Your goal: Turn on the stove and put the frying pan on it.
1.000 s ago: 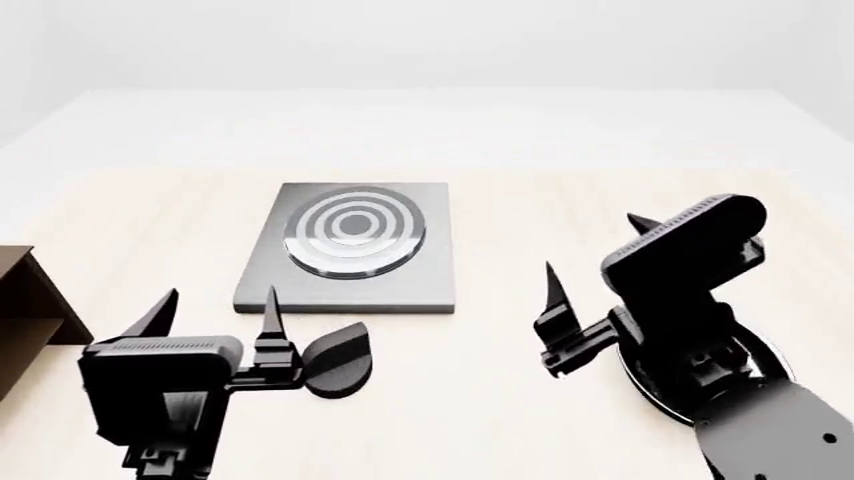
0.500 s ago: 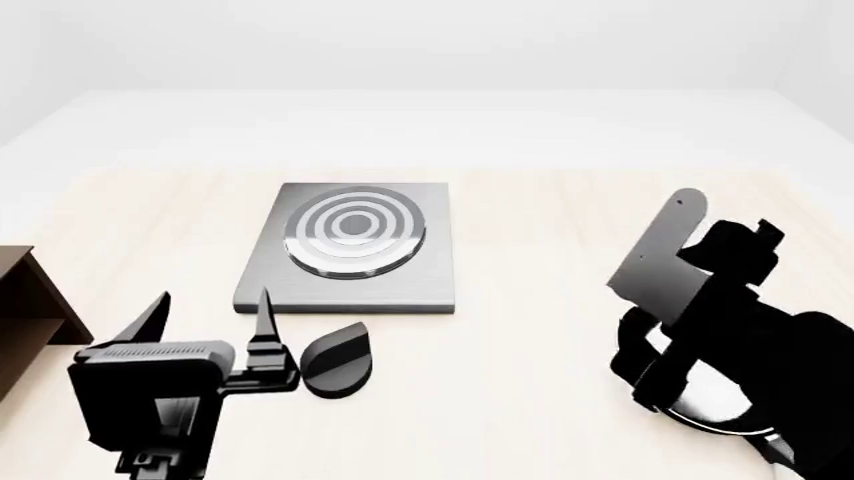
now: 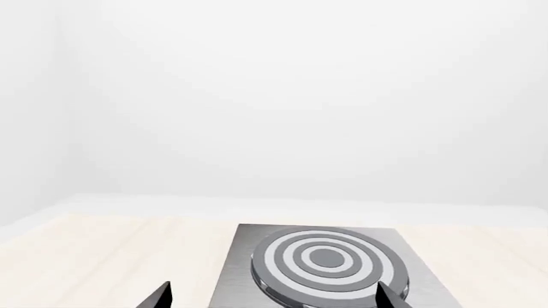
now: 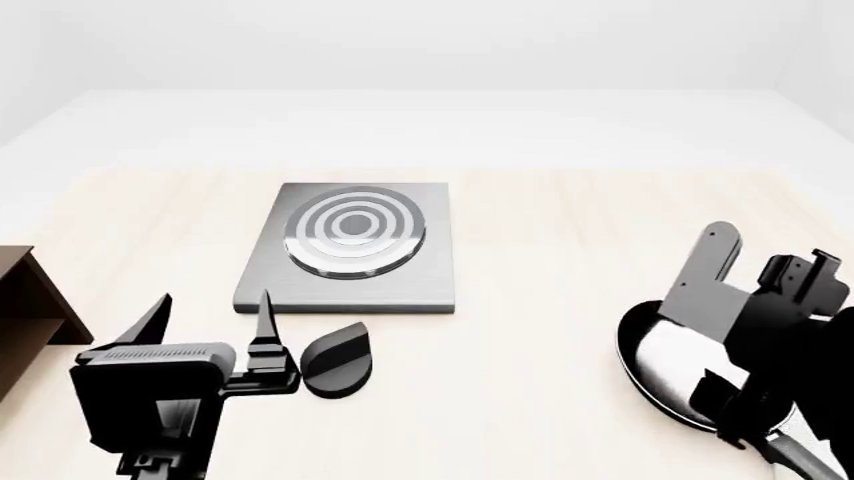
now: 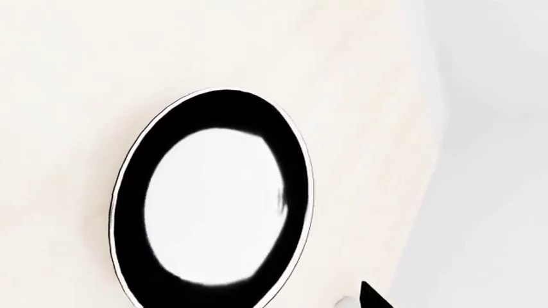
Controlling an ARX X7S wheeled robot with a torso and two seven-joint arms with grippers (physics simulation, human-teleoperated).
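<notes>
A plain white room surrounds the pale wooden table [image 4: 561, 230]. The flat square grey metal stove [image 4: 351, 246] with its ringed burner lies mid-table, its small black ridged knob [image 4: 335, 359] just in front. The left tool [image 4: 211, 322] hovers beside the knob, its prongs spread wide and empty. The small round black frying pan [image 4: 671, 372] with its glossy pale inside rests well to the right, partly under the right arm. Of the right tool [image 5: 370, 296] only one black tip shows, so I cannot tell its spread.

Risks, as I judge them: the left prongs could slip off the low knob; the right tool could nudge the pan's rim and slide it towards the table edge.

No brand, label or writing is visible anywhere.
</notes>
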